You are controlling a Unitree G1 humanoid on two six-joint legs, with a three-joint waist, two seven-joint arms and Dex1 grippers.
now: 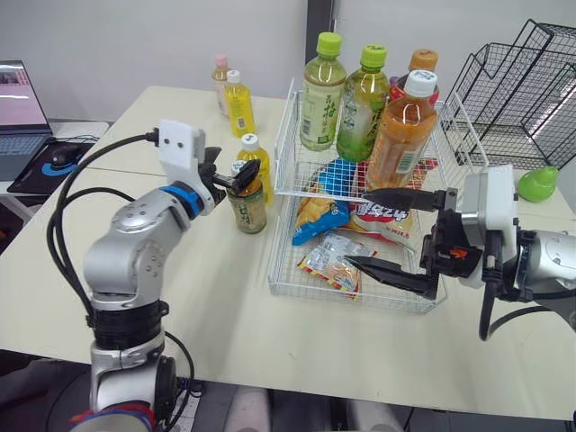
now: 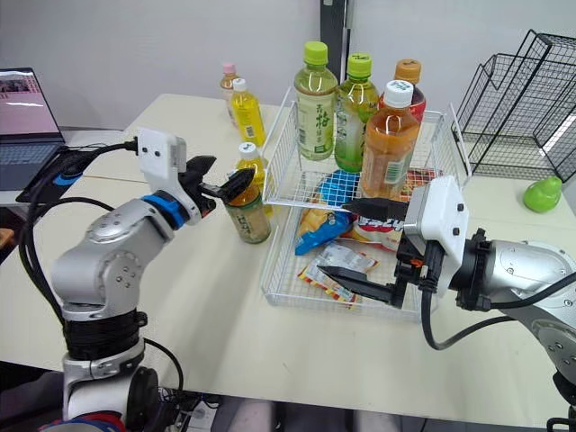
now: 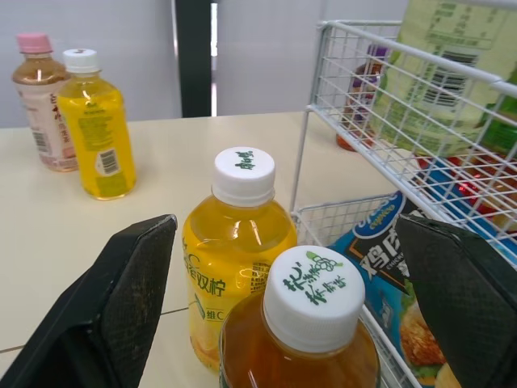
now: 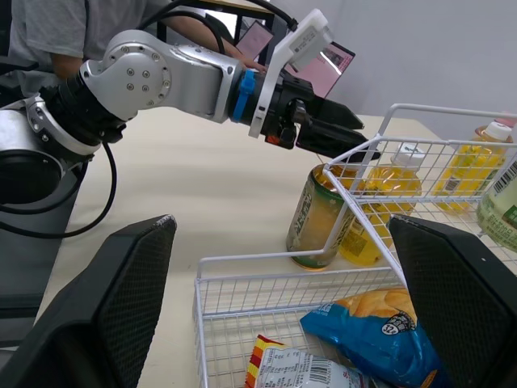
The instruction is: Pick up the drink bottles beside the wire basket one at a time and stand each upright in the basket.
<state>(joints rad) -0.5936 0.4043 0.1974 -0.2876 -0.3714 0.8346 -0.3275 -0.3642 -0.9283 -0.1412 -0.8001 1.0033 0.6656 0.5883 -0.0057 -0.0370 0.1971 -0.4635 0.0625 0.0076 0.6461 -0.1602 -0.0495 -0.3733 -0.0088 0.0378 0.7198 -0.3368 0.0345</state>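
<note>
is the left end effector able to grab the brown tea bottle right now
Probably yes: the left end effector is open and lined up on the brown tea bottle. The yellow bottle behind and the wire basket beside it leave little room.

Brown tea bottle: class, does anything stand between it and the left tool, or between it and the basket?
Nothing separates the left tool from the brown tea bottle. The side wall of the wire basket stands between bottle and floor, where snack packets lie.

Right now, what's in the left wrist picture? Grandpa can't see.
The left gripper is open around a tea bottle with a white cap, beside the basket. A yellow bottle stands behind it; two more bottles stand farther back.
</note>
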